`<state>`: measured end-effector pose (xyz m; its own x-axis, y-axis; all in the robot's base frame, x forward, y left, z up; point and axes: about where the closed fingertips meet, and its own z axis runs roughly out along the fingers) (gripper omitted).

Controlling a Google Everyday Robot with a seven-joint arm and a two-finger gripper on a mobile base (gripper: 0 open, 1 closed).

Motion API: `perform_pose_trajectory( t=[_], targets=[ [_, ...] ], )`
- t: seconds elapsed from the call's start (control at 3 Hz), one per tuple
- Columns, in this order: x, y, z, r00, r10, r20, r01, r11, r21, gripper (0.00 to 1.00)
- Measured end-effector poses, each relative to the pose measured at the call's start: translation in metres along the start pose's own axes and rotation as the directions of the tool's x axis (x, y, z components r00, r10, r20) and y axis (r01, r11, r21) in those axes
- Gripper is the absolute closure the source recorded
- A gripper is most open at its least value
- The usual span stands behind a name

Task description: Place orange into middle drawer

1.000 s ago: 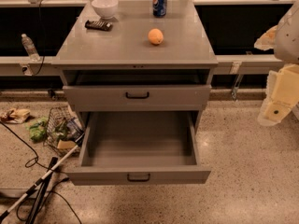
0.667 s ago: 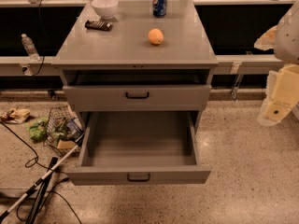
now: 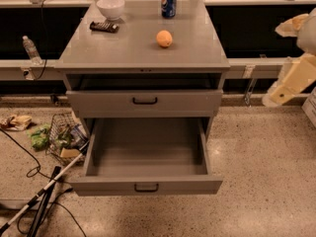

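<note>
The orange [image 3: 164,38] sits on the grey cabinet top [image 3: 128,48], right of centre. The middle drawer [image 3: 146,185] is pulled far out, and its grey inside [image 3: 148,149] holds nothing. The drawer one tier higher [image 3: 145,101] is out only a little. My gripper [image 3: 291,80] shows as pale cream parts at the right edge of the view, well right of the cabinet, higher than the top and apart from the orange.
On the top stand a white bowl [image 3: 110,7], a blue soda can [image 3: 169,1] and a black object [image 3: 103,26]. On the floor to the left lie a wire basket with packets [image 3: 64,139], cables and a white stick [image 3: 39,194]. A water bottle [image 3: 30,49] stands on the left ledge.
</note>
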<state>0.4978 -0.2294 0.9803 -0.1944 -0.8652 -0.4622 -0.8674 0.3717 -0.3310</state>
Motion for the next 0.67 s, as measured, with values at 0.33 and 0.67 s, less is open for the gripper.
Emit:
perform_pose_trajectory(
  t=[0.33, 0.67],
  targets=[
    [-0.008, -0.081, 0.049, 0.931, 0.124, 0.343, -0.152, 0.987, 0.053, 0.0],
    [-0.027, -0.133, 0.091, 0.818, 0.213, 0.535, -0.261, 0.9652, 0.014, 0.0]
  ],
)
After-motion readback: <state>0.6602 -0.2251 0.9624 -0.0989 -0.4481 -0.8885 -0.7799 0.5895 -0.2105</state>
